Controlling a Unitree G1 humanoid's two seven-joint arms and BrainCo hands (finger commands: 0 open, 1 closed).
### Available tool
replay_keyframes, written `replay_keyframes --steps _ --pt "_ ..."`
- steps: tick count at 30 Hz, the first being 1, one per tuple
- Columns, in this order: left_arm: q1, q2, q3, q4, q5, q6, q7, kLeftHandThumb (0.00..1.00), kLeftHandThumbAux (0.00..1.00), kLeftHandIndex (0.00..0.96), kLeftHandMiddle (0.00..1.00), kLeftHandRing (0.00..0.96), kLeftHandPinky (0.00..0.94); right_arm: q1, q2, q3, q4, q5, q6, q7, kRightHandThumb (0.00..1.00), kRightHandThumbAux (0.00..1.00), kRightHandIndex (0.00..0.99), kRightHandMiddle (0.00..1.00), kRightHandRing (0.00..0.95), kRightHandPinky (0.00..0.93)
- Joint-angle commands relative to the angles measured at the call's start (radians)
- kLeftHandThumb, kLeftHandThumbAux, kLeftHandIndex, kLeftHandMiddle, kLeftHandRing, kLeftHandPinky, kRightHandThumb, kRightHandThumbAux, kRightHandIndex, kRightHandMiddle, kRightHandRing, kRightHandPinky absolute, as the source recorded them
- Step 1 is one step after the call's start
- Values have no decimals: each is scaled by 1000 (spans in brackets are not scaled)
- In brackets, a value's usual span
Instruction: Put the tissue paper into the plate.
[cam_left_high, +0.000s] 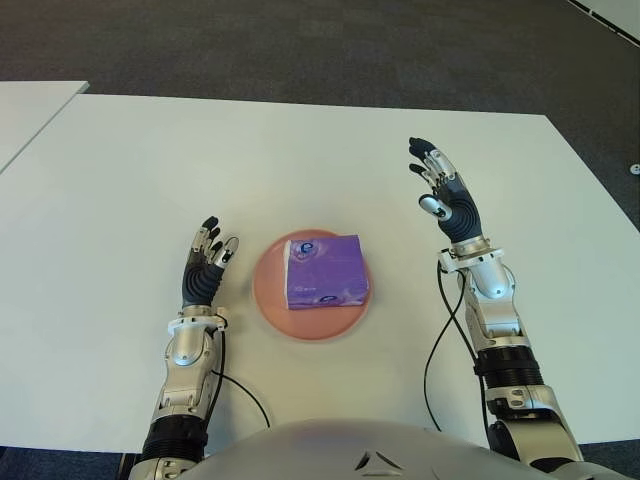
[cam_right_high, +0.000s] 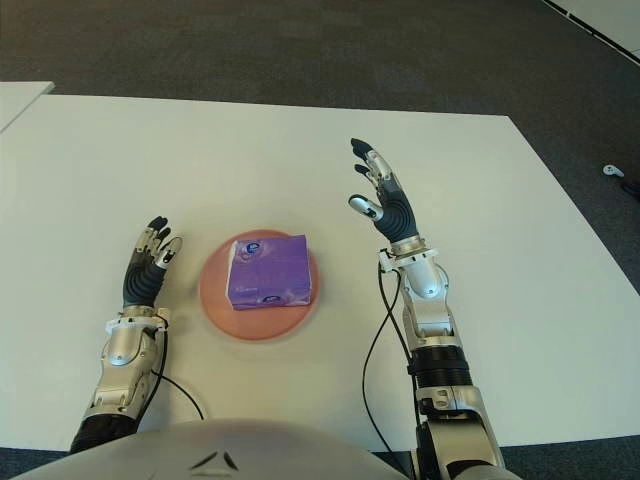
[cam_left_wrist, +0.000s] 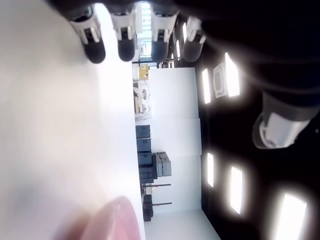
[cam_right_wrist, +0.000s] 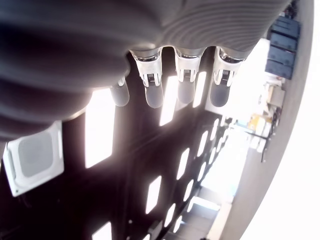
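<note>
A purple pack of tissue paper (cam_left_high: 324, 271) lies on the pink plate (cam_left_high: 268, 293), near the middle of the table. My right hand (cam_left_high: 440, 190) is raised to the right of the plate and beyond it, fingers (cam_right_wrist: 186, 92) stretched out and holding nothing. To the left of the plate, my left hand (cam_left_high: 208, 258) is low over the table, fingers (cam_left_wrist: 125, 47) spread and empty. Part of the plate's rim (cam_left_wrist: 116, 220) appears in the left wrist view.
The white table (cam_left_high: 300, 160) stretches wide around the plate. A second white table (cam_left_high: 25, 110) adjoins at the far left. Dark carpet (cam_left_high: 300, 45) lies beyond the far edge. Black cables (cam_left_high: 440, 340) hang from both forearms near the front edge.
</note>
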Motion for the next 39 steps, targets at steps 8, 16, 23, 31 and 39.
replay_keyframes --steps 8,16,23,31,39 --pt "33 1 3 35 -16 41 -21 0 494 0 0 0 0 25 35 -24 35 9 -25 24 0 362 0 0 0 0" --pt "29 3 6 35 -20 49 -22 0 502 0 0 0 0 26 44 -28 32 1 -25 26 0 362 0 0 0 0" --pt "27 7 8 38 -21 45 -23 0 503 0 0 0 0 26 50 -30 29 -4 -23 28 0 362 0 0 0 0" --pt "22 11 8 47 -25 38 -28 0 499 0 0 0 0 25 54 -30 29 -8 -22 27 0 362 0 0 0 0" --pt "21 14 5 47 -16 40 -27 0 501 0 0 0 0 25 55 -30 28 -9 -22 26 0 362 0 0 0 0"
